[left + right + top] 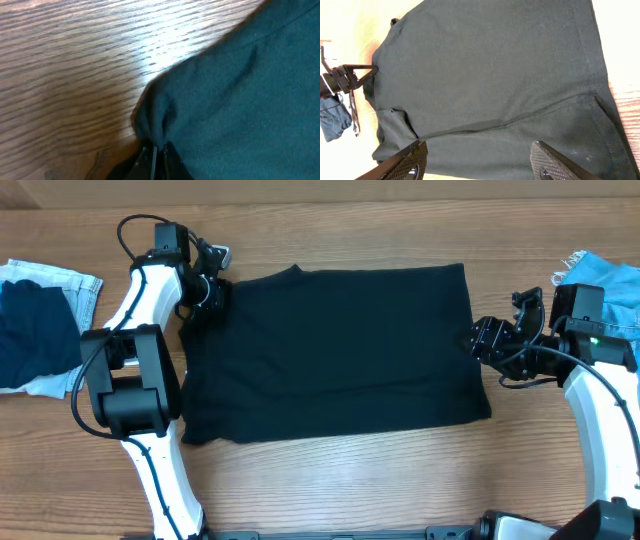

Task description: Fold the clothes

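The left gripper (158, 153) clamps a bunched corner of the black garment (330, 350) (otherwise spread flat), while the right gripper (477, 152) hangs with jaws apart over the opposite edge.

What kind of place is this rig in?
Probably a lab bench for cloth-folding trials: a wood-grain table, a left arm and right arm at its sides, a black garment spread flat, pale denim and blue denim set aside.

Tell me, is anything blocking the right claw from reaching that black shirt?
Nothing visible does. The right gripper stands open over the edge of the black shirt, and only cloth shows beneath it. The left gripper is shut on one corner.
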`<state>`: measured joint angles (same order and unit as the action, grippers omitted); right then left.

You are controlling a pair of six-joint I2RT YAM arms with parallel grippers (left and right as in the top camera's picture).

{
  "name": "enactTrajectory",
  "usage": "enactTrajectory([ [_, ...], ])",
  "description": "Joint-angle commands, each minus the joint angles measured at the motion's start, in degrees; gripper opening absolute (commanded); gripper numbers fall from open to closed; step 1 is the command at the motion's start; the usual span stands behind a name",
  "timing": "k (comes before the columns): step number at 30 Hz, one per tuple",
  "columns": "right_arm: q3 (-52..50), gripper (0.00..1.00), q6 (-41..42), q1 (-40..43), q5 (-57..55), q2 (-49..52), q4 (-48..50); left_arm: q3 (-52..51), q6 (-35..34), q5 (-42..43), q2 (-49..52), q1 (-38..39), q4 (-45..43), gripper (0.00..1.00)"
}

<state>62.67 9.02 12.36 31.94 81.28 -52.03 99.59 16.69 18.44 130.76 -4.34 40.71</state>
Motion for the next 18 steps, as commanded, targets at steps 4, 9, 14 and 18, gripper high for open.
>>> enactTrajectory([
  [4, 1.2, 0.70, -0.1, 0.1, -0.3, -0.2, 0.3, 1.6, -4.1, -1.0, -1.3, 0.2, 3.1, 0.04],
  [9, 1.2, 0.70, -0.1, 0.1, -0.3, -0.2, 0.3, 1.6, -7.2, -0.9, -4.7, 0.8, 8.5, 0.04],
  [14, 1.2, 0.70, -0.1, 0.1, -0.3, -0.2, 0.3, 1.6, -7.8, -1.1, -7.5, 3.1, 15.9, 0.04],
  [18, 1.2, 0.69, -0.1, 0.1, -0.3, -0.2, 0.3, 1.6, -9.1, -3.1, -7.7, 6.2, 20.1, 0.04],
])
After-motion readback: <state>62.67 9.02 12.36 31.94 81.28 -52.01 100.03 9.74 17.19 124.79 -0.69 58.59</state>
